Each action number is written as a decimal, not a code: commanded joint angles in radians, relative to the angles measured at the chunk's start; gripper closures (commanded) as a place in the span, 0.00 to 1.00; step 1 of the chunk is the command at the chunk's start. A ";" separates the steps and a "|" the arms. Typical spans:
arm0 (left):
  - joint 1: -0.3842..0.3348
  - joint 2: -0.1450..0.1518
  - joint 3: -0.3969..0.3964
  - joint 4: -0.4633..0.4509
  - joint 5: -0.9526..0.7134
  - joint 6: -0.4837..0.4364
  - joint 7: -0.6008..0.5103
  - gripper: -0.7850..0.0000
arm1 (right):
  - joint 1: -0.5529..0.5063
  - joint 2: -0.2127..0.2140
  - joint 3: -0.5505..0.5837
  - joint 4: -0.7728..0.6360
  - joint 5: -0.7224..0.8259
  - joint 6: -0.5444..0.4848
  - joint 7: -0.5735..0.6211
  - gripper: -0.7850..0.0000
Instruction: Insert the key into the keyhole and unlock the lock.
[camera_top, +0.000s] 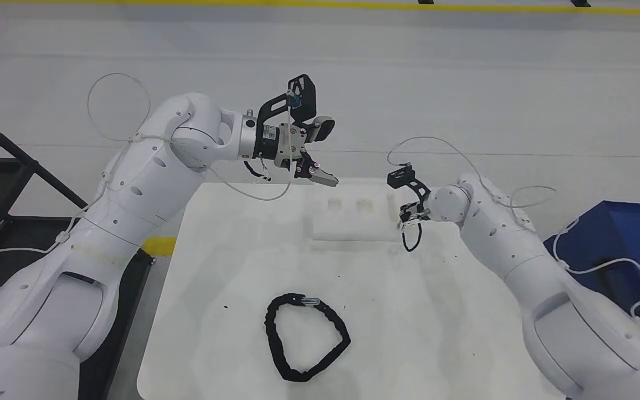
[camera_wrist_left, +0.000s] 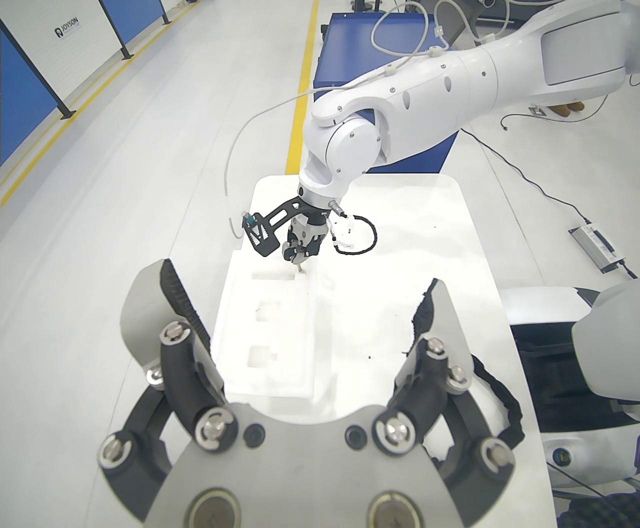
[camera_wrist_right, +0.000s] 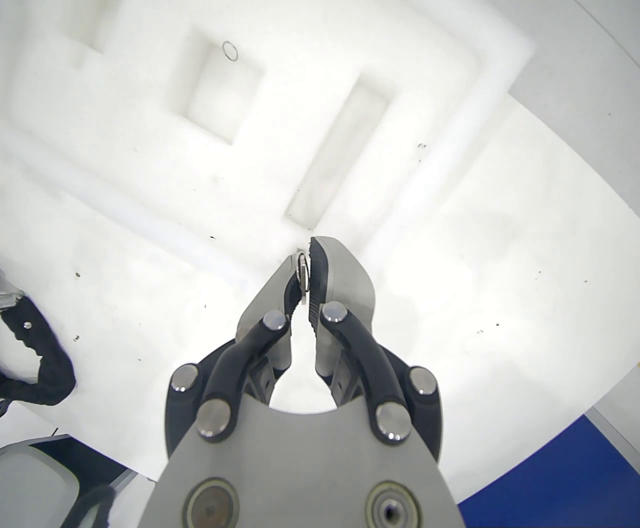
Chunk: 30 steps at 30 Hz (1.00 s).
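Pickup step: your right gripper (camera_wrist_right: 306, 260) grasps the key (camera_wrist_right: 301, 277) over the foam tray (camera_wrist_right: 125, 170); left gripper (camera_wrist_left: 300, 285) fingers (camera_wrist_left: 182, 305) stand released. Next, carry the key to the chain lock (camera_top: 305, 337) at the near side of the table (camera_top: 450, 330) and line it up with the keyhole.

The lock (camera_top: 305, 336), a black-sleeved chain with a silvery joint, lies flat in a closed loop. The key (camera_wrist_right: 302, 278), small and silvery, is pinched edge-on in the right gripper (camera_wrist_right: 306, 252), over the foam tray (camera_wrist_right: 125, 165) rim.

A white foam tray (camera_top: 350, 230) with recesses sits on the table (camera_top: 450, 325).
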 joint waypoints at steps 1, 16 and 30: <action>0.000 0.000 0.000 0.000 0.000 0.000 0.000 0.00 | -0.002 0.007 0.018 -0.021 0.018 -0.020 0.007 1.00; 0.000 0.000 0.000 0.000 0.000 0.000 0.000 0.00 | -0.130 0.135 0.258 -0.467 0.188 -0.130 0.210 1.00; 0.000 0.000 0.000 0.000 0.000 0.000 0.000 0.00 | -0.341 0.235 0.505 -0.835 0.534 -0.237 0.380 1.00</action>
